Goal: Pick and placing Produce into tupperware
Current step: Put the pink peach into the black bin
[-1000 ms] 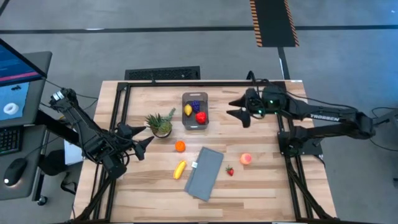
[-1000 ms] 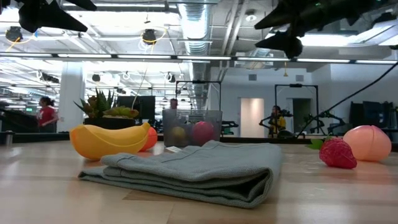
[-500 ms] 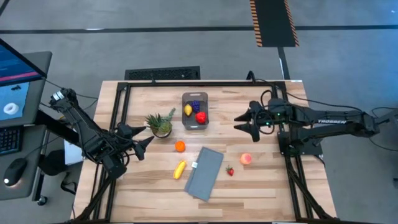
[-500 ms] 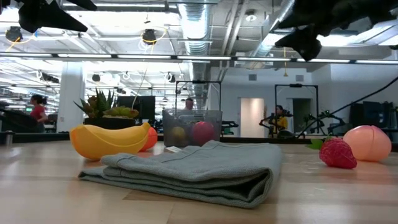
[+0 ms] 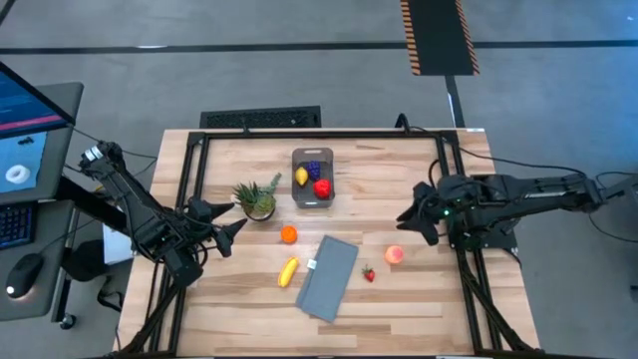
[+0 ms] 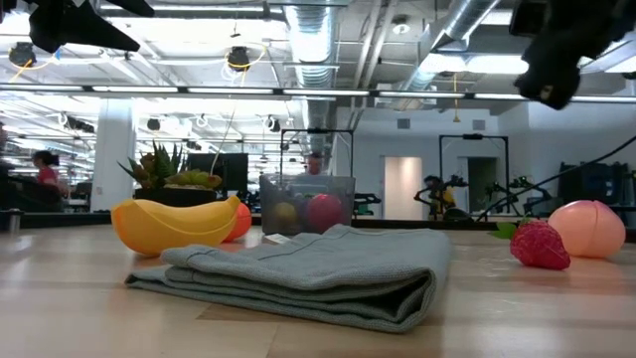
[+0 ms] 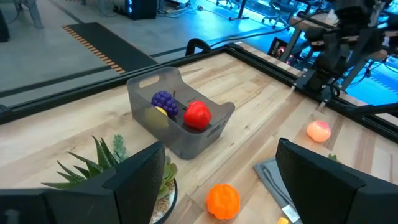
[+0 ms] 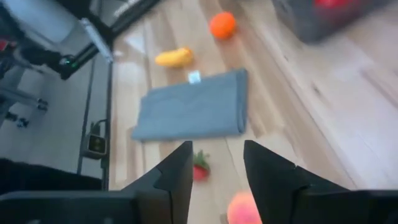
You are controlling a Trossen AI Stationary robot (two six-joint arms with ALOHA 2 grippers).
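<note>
Tupperware (image 5: 312, 179) holds lemon (image 5: 301, 177), grapes (image 5: 315, 168), red fruit (image 5: 322, 187) — right hand (image 5: 411, 218) partly open, empty.

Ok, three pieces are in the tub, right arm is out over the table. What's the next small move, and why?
Probably open the right gripper wider and lower it onto the peach. Its jaws are partly open and empty, and the peach is the loose piece closest to it, with the strawberry just beyond. The tupperware has room left.

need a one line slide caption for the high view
Right gripper above the peach, left gripper waiting near the potted succulent; lemon, grapes and red fruit already in the tupperware.
</note>
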